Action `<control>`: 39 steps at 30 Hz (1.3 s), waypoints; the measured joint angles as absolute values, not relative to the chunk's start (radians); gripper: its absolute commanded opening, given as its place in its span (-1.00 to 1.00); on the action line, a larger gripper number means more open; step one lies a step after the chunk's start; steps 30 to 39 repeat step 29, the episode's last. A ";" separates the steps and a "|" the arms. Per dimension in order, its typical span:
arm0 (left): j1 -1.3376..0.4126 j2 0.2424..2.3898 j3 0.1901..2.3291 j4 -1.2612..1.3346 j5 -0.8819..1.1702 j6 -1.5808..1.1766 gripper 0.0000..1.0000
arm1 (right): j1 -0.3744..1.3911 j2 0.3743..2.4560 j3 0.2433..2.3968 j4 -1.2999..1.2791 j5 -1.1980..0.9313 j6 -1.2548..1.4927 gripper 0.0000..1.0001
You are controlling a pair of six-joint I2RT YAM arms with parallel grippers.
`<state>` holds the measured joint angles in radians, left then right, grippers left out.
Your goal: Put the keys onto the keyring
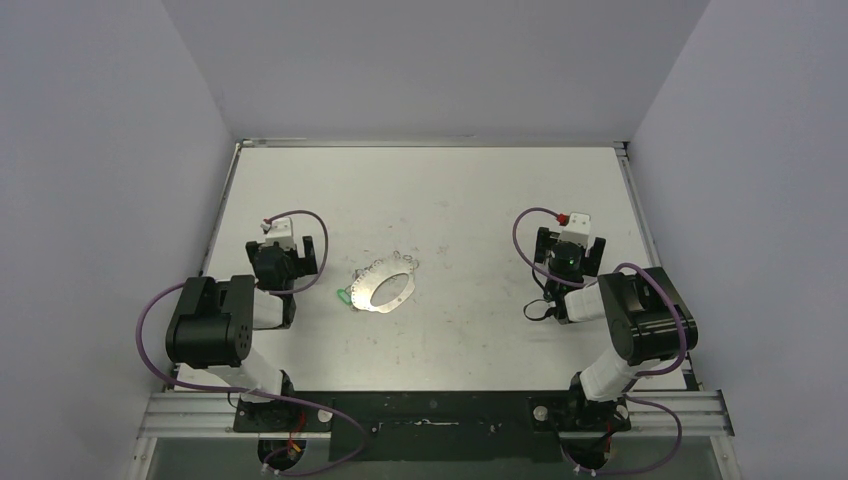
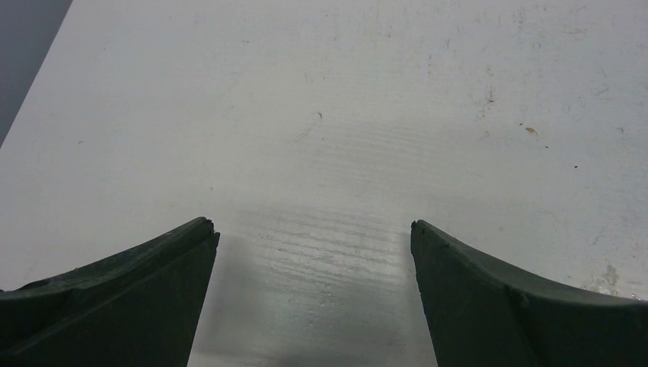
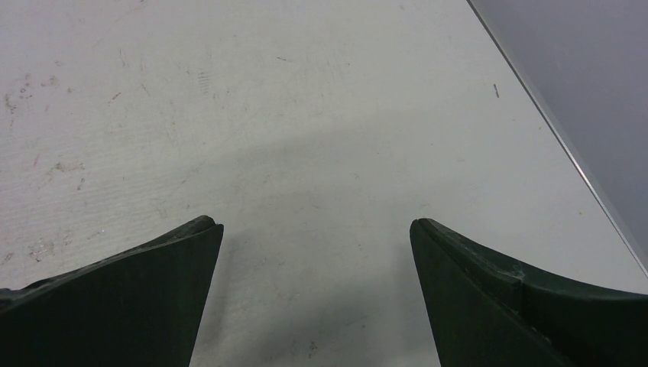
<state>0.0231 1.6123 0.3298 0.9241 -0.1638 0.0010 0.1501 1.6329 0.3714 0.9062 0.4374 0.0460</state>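
Left gripper (image 2: 313, 225) and right gripper (image 3: 315, 223): jaws wide apart, empty. The keyring (image 1: 384, 287) lies flat on the table (image 1: 480, 200) between the grippers, with a green key (image 1: 345, 297) at its left rim; other keys cannot be made out. Both are probably light, stiff and slippery: pinch the key by its plastic head, the keyring across its rim.

R claw (image 3: 315, 226) wide apart over bare scuffed table (image 3: 306, 99).
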 measured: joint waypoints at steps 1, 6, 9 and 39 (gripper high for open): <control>0.023 1.612 0.330 0.924 -0.164 0.001 0.95 | 0.150 1.633 0.371 0.906 0.437 0.046 1.00; 0.023 1.612 0.330 0.924 -0.164 0.001 0.94 | 0.150 1.633 0.371 0.905 0.437 0.046 1.00; 0.023 1.612 0.330 0.924 -0.164 0.001 0.94 | 0.150 1.633 0.371 0.905 0.437 0.046 1.00; 0.029 1.612 0.332 0.923 -0.159 0.001 0.94 | 0.150 1.633 0.371 0.904 0.437 0.046 1.00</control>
